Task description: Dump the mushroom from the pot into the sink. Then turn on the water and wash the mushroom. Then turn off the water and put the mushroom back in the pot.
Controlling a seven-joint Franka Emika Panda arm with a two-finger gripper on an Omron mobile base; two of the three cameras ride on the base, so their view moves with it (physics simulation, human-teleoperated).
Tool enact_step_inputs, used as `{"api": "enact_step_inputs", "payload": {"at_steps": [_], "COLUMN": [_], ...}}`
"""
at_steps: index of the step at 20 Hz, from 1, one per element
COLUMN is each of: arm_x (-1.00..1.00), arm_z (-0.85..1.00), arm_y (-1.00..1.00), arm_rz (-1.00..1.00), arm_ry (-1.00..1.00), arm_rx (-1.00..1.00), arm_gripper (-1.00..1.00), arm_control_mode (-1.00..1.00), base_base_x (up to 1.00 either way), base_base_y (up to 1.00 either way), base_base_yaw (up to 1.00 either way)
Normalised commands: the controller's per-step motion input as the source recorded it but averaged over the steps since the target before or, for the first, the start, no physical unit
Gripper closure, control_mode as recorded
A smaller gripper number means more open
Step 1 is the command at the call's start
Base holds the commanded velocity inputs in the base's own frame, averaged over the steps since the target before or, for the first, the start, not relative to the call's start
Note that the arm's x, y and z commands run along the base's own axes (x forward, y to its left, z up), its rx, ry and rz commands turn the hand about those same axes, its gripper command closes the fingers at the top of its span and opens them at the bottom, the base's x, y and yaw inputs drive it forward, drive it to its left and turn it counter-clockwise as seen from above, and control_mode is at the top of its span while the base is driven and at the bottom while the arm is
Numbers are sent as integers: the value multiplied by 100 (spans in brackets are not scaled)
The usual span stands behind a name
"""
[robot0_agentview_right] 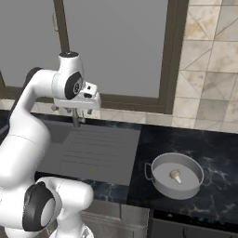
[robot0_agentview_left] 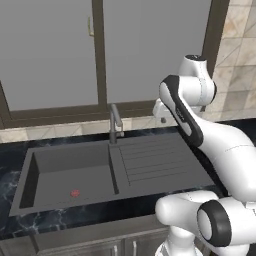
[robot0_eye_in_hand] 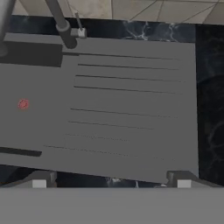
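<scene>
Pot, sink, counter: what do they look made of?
Pot: looks like brushed grey metal, with a light sheen on its rim and a darker handle. Sink: matte dark grey, evenly toned with moulded drainboard ribs; could be composite or coated metal, the render leaves it open. Counter: glossy black stone, apparently marble, going by its pale veining.

The white arm rose from the base, leaned back, then bent forward at its dark-banded elbow. The wrist was raised well above the counter, over the drainboard, with the hand pointing downward. The gripper (robot0_eye_in_hand: 111, 183) was spread fully, holding nothing; its two fingers (robot0_eye_in_hand: 39, 183) stood far apart at the lower edge of the hand view, clear of any surface.
</scene>
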Motion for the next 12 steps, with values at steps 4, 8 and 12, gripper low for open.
{"api": "enact_step_inputs", "payload": {"at_steps": [4, 8, 12], "arm_x": [0, 57, 41], "arm_z": [0, 0, -1], "arm_y": [0, -13, -35], "arm_rz": [0, 0, 0], "arm_ry": [0, 12, 8], "arm_rx": [0, 7, 1], "arm_gripper": [-100, -100, -100], "arm_control_mode": [100, -100, -100], "base_base_x": [73, 0, 0], "base_base_y": [-13, 0, 0], "base_base_yaw": [0, 0, 0]}}
